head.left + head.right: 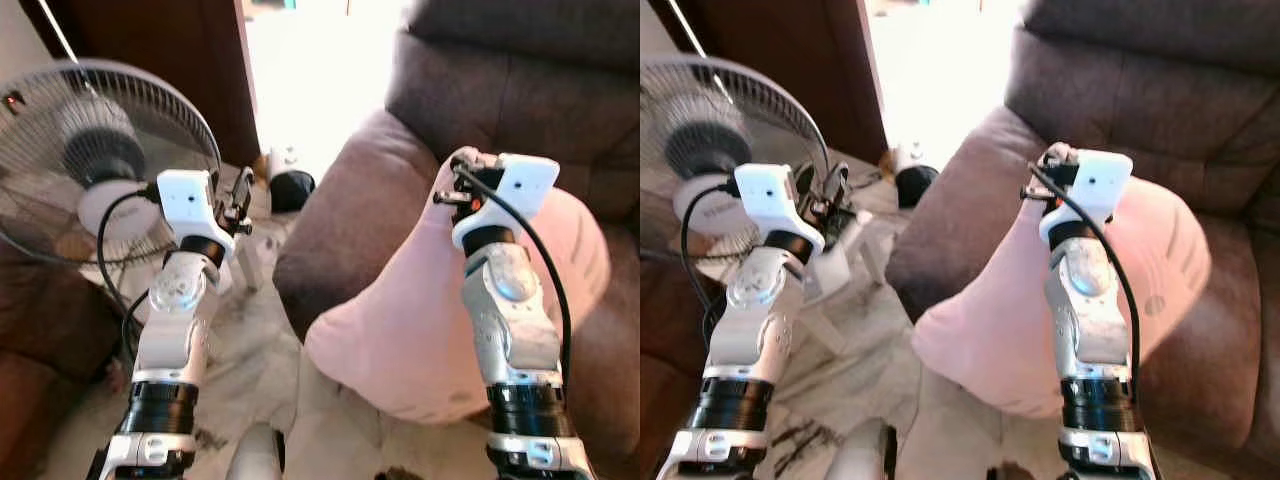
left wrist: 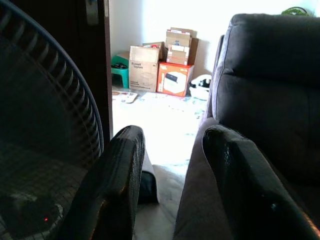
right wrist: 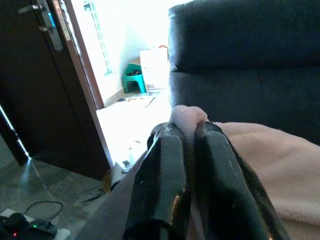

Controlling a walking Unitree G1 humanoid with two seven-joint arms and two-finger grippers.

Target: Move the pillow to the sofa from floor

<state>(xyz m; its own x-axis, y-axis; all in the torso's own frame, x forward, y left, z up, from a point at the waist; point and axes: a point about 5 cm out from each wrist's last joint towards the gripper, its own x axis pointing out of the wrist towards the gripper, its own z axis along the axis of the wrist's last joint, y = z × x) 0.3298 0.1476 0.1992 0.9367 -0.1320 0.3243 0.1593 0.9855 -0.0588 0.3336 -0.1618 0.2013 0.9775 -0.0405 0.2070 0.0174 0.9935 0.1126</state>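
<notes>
Pillow [image 1: 400, 330] hanging in front of the sofa [image 1: 520, 110].
Right claw [image 3: 187, 145] pinches its corner; left claw [image 2: 172, 175] is spread; box writing too small to read.

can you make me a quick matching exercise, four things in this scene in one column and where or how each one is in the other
Things:
1. pillow
2. right hand
3. left hand
4. fan

States:
a. open, holding nothing
b. standing on the floor at the robot's left
c. pink, hanging in front of the sofa
d. shut on the pillow's corner

Pairs: 1-c, 2-d, 3-a, 4-b
</notes>
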